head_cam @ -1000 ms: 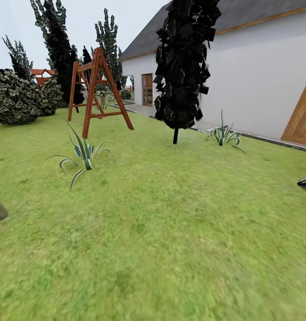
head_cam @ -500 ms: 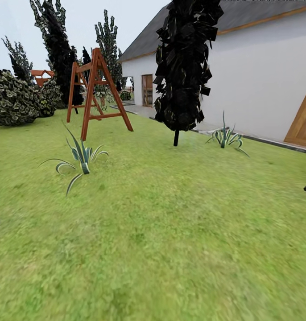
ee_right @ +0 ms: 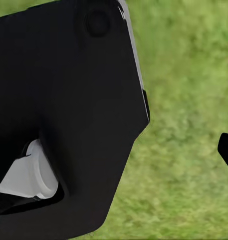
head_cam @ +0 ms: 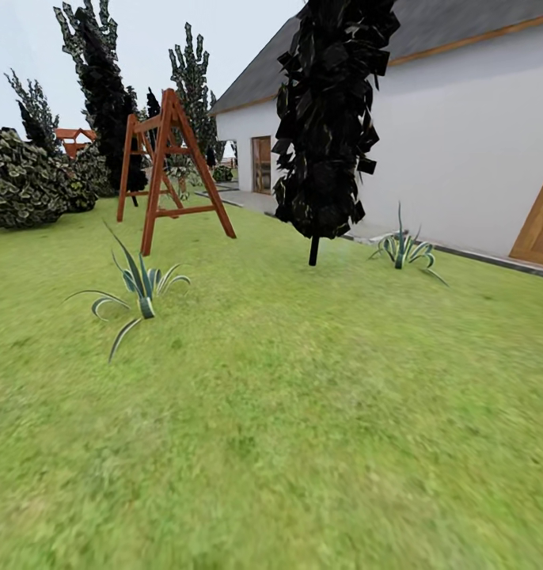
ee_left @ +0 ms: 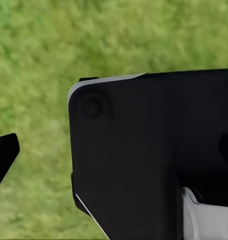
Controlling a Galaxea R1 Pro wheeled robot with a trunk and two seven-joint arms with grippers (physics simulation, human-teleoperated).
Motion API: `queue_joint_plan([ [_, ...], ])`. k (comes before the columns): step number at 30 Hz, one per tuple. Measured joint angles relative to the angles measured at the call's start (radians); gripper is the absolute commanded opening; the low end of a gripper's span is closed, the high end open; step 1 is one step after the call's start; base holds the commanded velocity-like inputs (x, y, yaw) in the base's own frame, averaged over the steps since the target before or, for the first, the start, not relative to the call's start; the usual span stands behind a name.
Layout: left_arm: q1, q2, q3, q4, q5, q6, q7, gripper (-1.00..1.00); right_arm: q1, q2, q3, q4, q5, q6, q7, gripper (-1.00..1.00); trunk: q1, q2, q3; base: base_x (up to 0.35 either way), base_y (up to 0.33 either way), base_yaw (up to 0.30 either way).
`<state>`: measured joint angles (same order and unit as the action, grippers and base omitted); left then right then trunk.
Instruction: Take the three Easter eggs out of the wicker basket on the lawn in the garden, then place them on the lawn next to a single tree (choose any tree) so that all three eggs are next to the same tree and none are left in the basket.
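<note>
Mottled lawn (head_cam: pixel 303 412) lies under both wrists, whose fingers are hidden by black housing, spread unreadable.

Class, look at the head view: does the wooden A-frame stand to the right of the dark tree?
No: the wooden A-frame stands on the lawn to the left of the dark tree.

Mottled green lawn (head_cam: pixel 303 412) spreads across the garden. On it stands a tree (head_cam: pixel 328 119) with a thin, straight trunk and a dense crown of dark angular leaves, upright, near the white house (head_cam: pixel 461 127).
</note>
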<state>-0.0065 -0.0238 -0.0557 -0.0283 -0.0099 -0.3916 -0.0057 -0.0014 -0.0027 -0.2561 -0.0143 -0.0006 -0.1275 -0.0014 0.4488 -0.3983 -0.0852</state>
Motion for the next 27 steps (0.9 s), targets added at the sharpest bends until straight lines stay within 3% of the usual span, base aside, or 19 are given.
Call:
queue_joint_plan([
  [18, 0.0, 0.0, 0.0, 0.0, 0.0, -0.001, 0.0, 1.0, 0.0, -0.002, -0.002, -0.001, -0.002, 0.001, 0.0, 1.0, 0.0, 0.0, 0.001, 0.34, 0.0, -0.003],
  [27, 0.0, 0.001, 0.0, 0.0, 0.0, 0.0, 0.0, 1.0, 0.0, -0.001, -0.002, -0.001, -0.002, 0.001, 0.0, 1.0, 0.0, 0.0, 0.003, 0.34, 0.0, -0.19],
])
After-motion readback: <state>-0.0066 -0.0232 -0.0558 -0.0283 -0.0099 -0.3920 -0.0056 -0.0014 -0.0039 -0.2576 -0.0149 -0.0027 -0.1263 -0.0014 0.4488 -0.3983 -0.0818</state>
